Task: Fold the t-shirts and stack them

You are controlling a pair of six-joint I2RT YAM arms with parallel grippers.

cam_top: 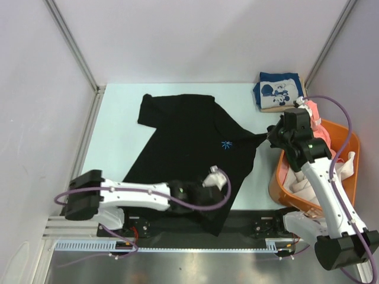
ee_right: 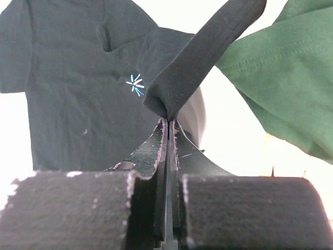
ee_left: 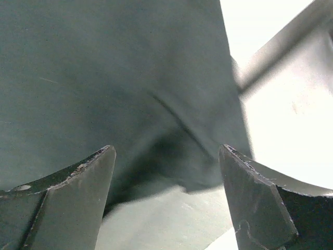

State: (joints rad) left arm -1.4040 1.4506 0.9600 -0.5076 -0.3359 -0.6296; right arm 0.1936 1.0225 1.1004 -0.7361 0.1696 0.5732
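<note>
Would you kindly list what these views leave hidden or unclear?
Top external: the right arm covers part of the orange basket's contents.
Left wrist: black t-shirt blurred, cut off at top and left.
Right wrist: dark green t-shirt runs off the right edge.

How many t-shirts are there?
5: black tee spread on the table, navy tee folded far right, pink tee and off-white tee in the basket, dark green tee in right wrist view. Others possibly hidden.

White arms (cam_top: 136, 190) — black joints (cam_top: 298, 125), purple cables (cam_top: 345, 113)
</note>
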